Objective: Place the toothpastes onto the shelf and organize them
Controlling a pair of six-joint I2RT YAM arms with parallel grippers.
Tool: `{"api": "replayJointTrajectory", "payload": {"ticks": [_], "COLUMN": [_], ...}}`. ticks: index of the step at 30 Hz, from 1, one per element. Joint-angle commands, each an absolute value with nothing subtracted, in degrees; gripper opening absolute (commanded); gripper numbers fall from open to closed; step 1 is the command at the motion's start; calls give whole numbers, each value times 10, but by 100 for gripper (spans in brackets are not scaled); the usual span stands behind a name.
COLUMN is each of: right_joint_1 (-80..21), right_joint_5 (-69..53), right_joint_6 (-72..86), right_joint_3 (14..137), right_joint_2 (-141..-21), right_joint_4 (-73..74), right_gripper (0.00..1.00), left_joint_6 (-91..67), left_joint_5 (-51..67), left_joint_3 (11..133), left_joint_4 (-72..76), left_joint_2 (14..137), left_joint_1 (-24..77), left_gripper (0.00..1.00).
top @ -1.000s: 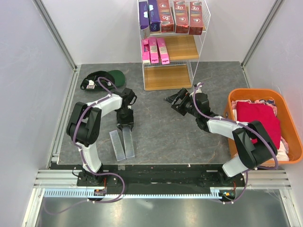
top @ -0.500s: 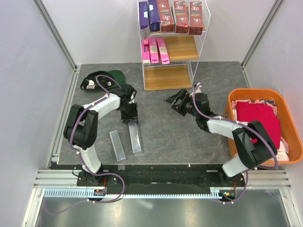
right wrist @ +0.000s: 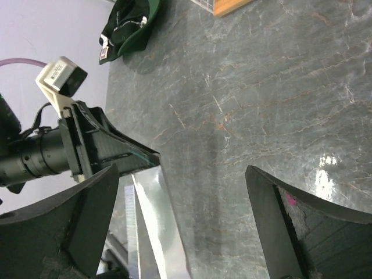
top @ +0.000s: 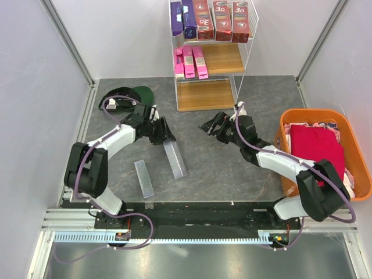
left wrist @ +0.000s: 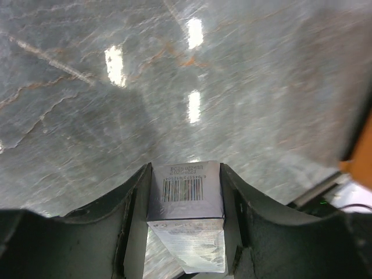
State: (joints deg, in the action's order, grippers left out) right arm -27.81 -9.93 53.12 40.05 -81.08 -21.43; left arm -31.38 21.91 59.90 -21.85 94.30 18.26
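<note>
Since a second ago your left gripper [top: 164, 135], clamped on one end of a silver-grey carton [top: 175, 158], has swung it away from the second silver carton [top: 143, 178] toward the table's middle (so the pick is done and the shelf [top: 203, 96] is nearer). Its long axis runs diagonally, with the held end far-left and the free end near-right. Your right gripper [top: 210, 126] waits, its jaws wide and empty.
</note>
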Motion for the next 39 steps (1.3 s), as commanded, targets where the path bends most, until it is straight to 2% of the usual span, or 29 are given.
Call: {"api": "replayJointTrajectory", "payload": {"ticks": [1, 6, 13, 21, 26, 29, 36, 39], "right_joint_1": [-322, -390, -437, -518, -574, -592, -606, -612], "right_joint_5": [-39, 21, 24, 32, 54, 55, 75, 96], "right_joint_6": [475, 426, 390, 352, 335, 336, 347, 338], "right_joint_3": [432, 429, 373, 345, 360, 371, 391, 405], "right_joint_2": [-773, -747, -715, -723, -749, -774, -809, -804], "right_joint_4": [-175, -156, -197, -256, -269, -281, -296, -280], "right_gripper": [98, 98, 98, 98, 97, 92, 65, 64], "left_joint_6": [-402, -497, -599, -788, -818, -818, -814, -811], "left_joint_5": [327, 390, 466, 527, 531, 531, 539, 539], "left_joint_3": [534, 449, 345, 250, 242, 242, 244, 246], "left_joint_4": [-77, 88, 250, 557, 602, 606, 603, 601], "left_joint_2": [869, 822, 798, 874, 896, 897, 896, 898], "left_joint_1": [145, 85, 13, -44, -46, -45, -45, -45], "left_gripper": [2, 2, 2, 2, 2, 2, 2, 2]}}
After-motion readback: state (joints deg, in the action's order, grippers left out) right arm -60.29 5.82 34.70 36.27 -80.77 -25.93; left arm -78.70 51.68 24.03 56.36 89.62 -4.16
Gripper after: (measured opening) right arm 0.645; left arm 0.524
